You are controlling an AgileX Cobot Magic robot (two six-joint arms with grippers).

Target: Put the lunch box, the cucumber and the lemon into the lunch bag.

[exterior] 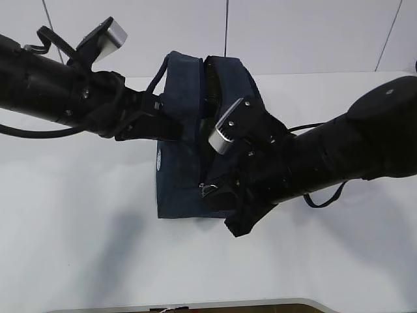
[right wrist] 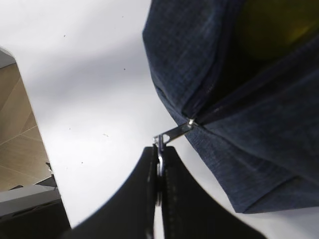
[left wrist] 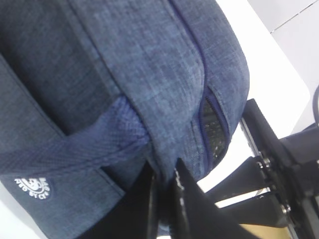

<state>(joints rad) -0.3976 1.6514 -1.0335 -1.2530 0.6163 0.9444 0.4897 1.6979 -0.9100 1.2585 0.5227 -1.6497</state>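
The dark navy lunch bag [exterior: 179, 176] stands in the middle of the white table. My left gripper [exterior: 171, 128] is shut on a fold of the bag's fabric at its left side, seen close in the left wrist view [left wrist: 164, 172]. My right gripper [exterior: 212, 193] is shut on the metal ring pull [right wrist: 160, 142] of the zipper at the bag's [right wrist: 259, 124] front lower corner. The zipper gap above the slider stands open. A dim yellow round shape, the lemon [right wrist: 271, 25], shows inside that gap. The lunch box and the cucumber are hidden.
The bag's handle [exterior: 156, 78] loops up at the back left, and a strap [exterior: 326, 195] hangs under my right arm. The table's front edge [exterior: 195, 305] runs along the bottom. Wood floor [right wrist: 20, 144] shows past the table edge in the right wrist view.
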